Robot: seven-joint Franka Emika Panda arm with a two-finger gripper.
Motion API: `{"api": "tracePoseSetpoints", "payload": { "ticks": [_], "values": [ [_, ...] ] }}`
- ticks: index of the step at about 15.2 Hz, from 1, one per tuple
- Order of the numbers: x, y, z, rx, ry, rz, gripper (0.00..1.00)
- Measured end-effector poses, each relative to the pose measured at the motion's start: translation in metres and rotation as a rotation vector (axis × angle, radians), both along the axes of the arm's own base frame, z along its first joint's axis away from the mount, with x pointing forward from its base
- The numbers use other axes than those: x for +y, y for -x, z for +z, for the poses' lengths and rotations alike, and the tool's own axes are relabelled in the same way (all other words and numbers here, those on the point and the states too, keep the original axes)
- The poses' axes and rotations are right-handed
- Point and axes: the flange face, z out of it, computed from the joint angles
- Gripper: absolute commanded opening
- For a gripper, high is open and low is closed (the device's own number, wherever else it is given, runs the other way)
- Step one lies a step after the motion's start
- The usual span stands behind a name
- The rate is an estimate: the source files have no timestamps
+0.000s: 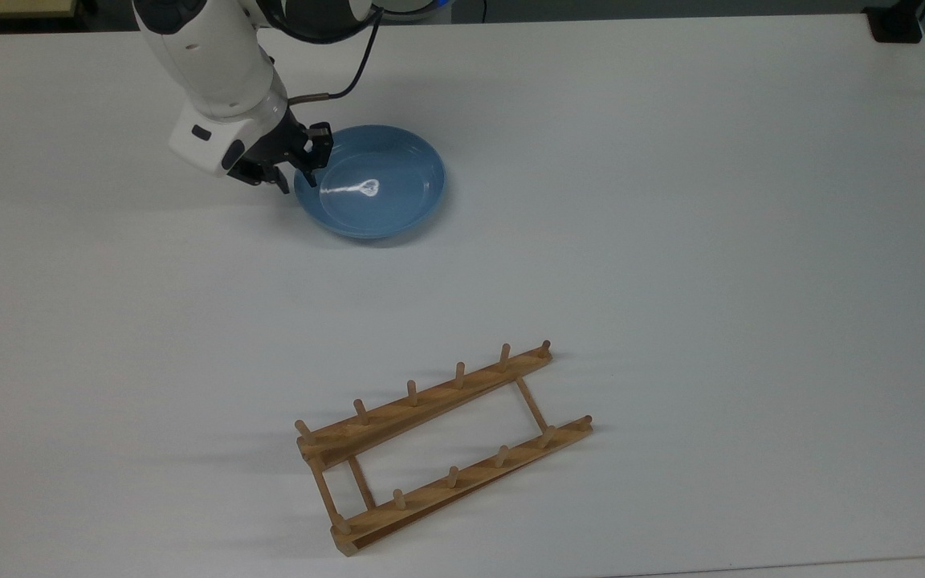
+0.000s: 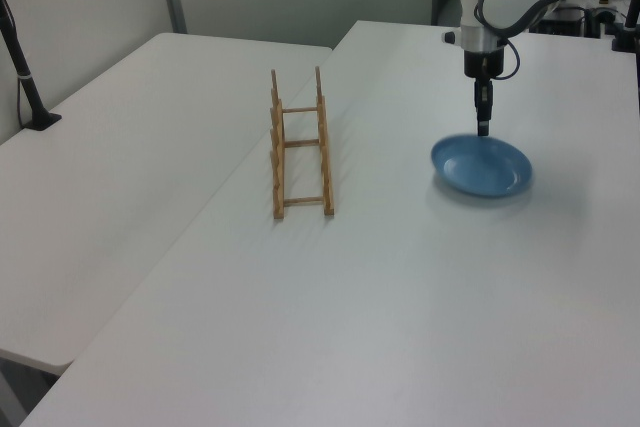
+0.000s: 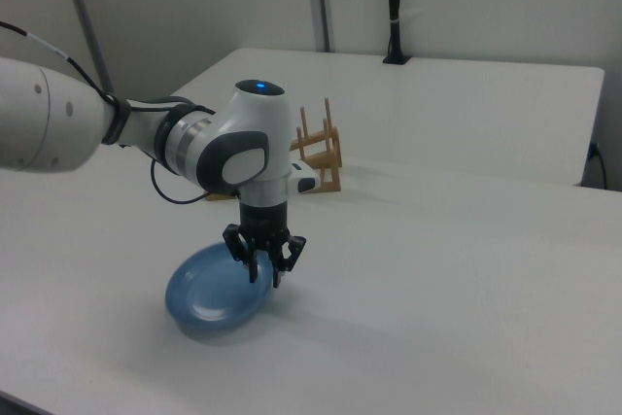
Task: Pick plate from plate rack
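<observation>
In the top view, going from the left, the white Franka arm's black two-finger gripper [image 1: 295, 170] hangs over the left rim of the round, shallow, glossy light-blue plate [image 1: 374, 189], one finger [image 1: 307, 172] over the rim and the other just outside it; the fingers stand spread apart and grip nothing. The plate lies flat, hollow side up, on the white table [image 1: 671, 241], with a bright glint near its middle. Farther toward the near edge in the top view, well apart from the plate, lies the low light-brown wooden plate rack [image 1: 438, 445], two long parallel rails with short upright pegs joined by thin crossbars, set at a slant and holding nothing. In the left view the plate rack [image 2: 300, 147] is at the left, running away from the camera, and the plate [image 2: 481, 166] rests flat at the right, with the gripper [image 2: 483, 127] pointing straight down at its far rim. In the right view the plate [image 3: 214, 293] sits low at the left on the table [image 3: 466, 318], the gripper [image 3: 264, 259] stands over its right edge with both fingers parted, and the plate rack [image 3: 316, 157] is partly hidden behind the arm [image 3: 233, 157].
</observation>
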Motion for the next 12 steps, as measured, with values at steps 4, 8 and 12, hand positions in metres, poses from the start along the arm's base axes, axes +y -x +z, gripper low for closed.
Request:
{"api": "tracePoseSetpoints", "payload": {
  "ticks": [4, 8, 12],
  "values": [
    [-0.005, -0.007, 0.018, -0.03, 0.015, -0.088, 1.0],
    [-0.001, -0.019, 0.101, -0.076, 0.037, -0.339, 1.0],
    [0.031, 0.001, 0.225, -0.054, 0.045, -0.519, 1.0]
  ]
}}
